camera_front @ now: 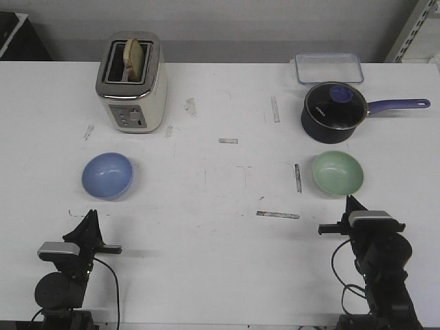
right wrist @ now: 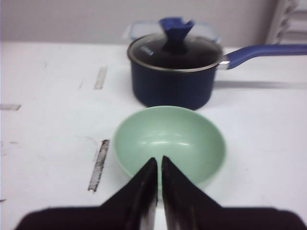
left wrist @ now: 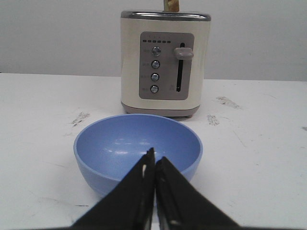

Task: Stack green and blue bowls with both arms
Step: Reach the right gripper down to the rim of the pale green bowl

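Observation:
The blue bowl (camera_front: 107,174) sits upright on the white table at the left; it also shows in the left wrist view (left wrist: 137,152). The green bowl (camera_front: 337,173) sits upright at the right, in front of the saucepan; it also shows in the right wrist view (right wrist: 169,143). My left gripper (camera_front: 91,214) is shut and empty, just short of the blue bowl's near side (left wrist: 155,157). My right gripper (camera_front: 350,201) is shut and empty, just short of the green bowl's near rim (right wrist: 159,160).
A cream toaster (camera_front: 132,82) with bread in it stands behind the blue bowl. A dark blue saucepan (camera_front: 334,112) with lid and long handle stands behind the green bowl. A clear lidded box (camera_front: 328,67) lies at the back. Tape marks (camera_front: 278,214) dot the table.

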Available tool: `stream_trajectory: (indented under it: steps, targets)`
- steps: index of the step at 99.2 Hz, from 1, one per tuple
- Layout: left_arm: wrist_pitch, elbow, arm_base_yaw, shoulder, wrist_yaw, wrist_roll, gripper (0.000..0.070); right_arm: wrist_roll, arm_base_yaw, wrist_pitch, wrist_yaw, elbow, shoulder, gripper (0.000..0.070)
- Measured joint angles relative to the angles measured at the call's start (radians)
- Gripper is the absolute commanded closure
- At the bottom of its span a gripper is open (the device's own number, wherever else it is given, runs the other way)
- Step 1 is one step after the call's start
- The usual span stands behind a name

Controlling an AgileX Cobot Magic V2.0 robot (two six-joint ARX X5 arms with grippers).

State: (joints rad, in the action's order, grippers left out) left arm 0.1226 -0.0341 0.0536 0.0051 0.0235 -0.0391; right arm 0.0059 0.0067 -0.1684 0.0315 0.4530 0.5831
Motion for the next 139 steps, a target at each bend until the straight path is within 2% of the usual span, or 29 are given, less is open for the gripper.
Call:
stream_trajectory:
  steps: [17, 30, 62, 68, 73, 81, 95, 106, 115, 139]
  targets:
    - [0.0, 0.0, 0.0, 0.0, 0.0, 0.0, 0.0698, 0.026, 0.0, -0.048, 0.074, 0.125, 0.198, 0.0694]
    - [0.0, 0.0, 0.0, 0.0, 0.0, 0.0, 0.0698, 0.035, 0.0, -0.094, 0.074, 0.229, 0.328, 0.0694]
    - [0.0, 0.0, 0.0, 0.0, 0.0, 0.0, 0.0698, 0.044, -0.065, -0.302, 0.075, 0.523, 0.624, 0.0683]
    - [0.0, 0.0, 0.0, 0.0, 0.0, 0.0, 0.0698, 0.05, -0.085, -0.344, 0.075, 0.575, 0.666, 0.0632]
    - [0.0, 0.0, 0.0, 0.0, 0.0, 0.0, 0.0698, 0.055, -0.103, -0.38, 0.077, 0.618, 0.699, 0.0527]
    - [0.0, 0.0, 0.0, 0.0, 0.0, 0.0, 0.0698, 0.062, -0.138, -0.429, 0.086, 0.677, 0.743, 0.04]
    - [0.0, 0.0, 0.0, 0.0, 0.0, 0.0, 0.0698, 0.073, -0.218, -0.496, 0.137, 0.748, 0.801, 0.0314]
    - [0.0, 0.0, 0.0, 0.0, 0.0, 0.0, 0.0698, 0.081, -0.272, -0.528, 0.201, 0.767, 0.827, 0.0211]
    - [0.0, 0.0, 0.0, 0.0, 0.0, 0.0, 0.0698, 0.082, -0.291, -0.56, 0.225, 0.767, 0.848, 0.0204]
    - [0.0, 0.0, 0.0, 0.0, 0.0, 0.0, 0.0698, 0.079, -0.298, -0.565, 0.228, 0.767, 0.932, 0.0206]
